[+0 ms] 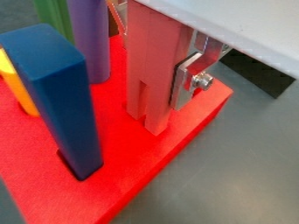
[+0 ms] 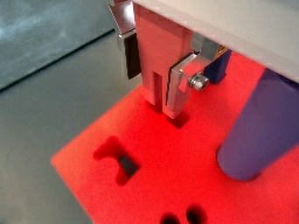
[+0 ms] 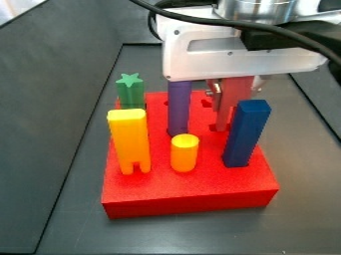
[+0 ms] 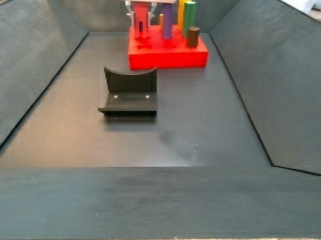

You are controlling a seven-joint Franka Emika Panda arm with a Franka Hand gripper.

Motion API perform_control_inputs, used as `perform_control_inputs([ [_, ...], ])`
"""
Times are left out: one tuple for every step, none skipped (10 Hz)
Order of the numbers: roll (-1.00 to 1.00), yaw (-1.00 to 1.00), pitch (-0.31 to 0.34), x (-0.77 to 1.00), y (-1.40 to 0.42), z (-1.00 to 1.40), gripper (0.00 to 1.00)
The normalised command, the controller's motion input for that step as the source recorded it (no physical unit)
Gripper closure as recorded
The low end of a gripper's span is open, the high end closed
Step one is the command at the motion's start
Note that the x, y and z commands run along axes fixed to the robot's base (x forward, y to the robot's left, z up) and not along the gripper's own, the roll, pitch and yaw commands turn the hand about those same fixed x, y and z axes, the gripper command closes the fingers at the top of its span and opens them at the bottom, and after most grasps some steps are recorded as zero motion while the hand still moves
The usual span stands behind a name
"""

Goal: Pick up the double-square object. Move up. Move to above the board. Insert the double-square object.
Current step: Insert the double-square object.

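The double-square object point(image 1: 152, 74), a slim pale-red post with a slot up its lower half, stands upright between the fingers point(image 2: 181, 83) of my gripper point(image 2: 156, 77), which is shut on it. Its lower end point(image 2: 170, 112) meets the top of the board point(image 2: 111, 131) near a corner, with a dark sliver of hole beside it. How deep it sits I cannot tell. In a side view the red post point(image 3: 232, 102) hangs under the white gripper body point(image 3: 240, 50), behind the blue post, over the board point(image 3: 186, 191). The board point(image 4: 170, 58) lies at the far end of the bin.
The board also carries a blue post point(image 1: 61, 96), a purple post point(image 3: 177, 106), a green star peg point(image 3: 130, 90), a yellow arch-footed post point(image 3: 127, 139) and a yellow cylinder point(image 3: 184, 151). Open holes point(image 2: 117, 157) show near one edge. The fixture point(image 4: 129, 92) stands mid-floor.
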Motion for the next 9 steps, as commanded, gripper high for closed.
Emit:
perform_control_inputs([
  [0.00, 0.00, 0.016, -0.04, 0.03, 0.00, 1.00],
  [0.00, 0.00, 0.000, 0.00, -0.02, -0.06, 1.00],
  [0.03, 0.00, -0.017, 0.00, -0.11, -0.25, 1.00],
  [0.17, 0.01, 0.000, 0.05, -0.23, -0.47, 1.00],
  [0.28, 0.17, 0.000, 0.00, -0.17, -0.57, 1.00],
  [0.37, 0.28, 0.000, -0.09, -0.10, -0.58, 1.00],
  [0.34, 0.29, 0.000, 0.00, -0.05, -0.65, 1.00],
  [0.28, 0.18, 0.000, 0.04, -0.04, -0.69, 1.00],
  [0.02, 0.00, 0.007, 0.00, 0.00, 0.00, 1.00],
])
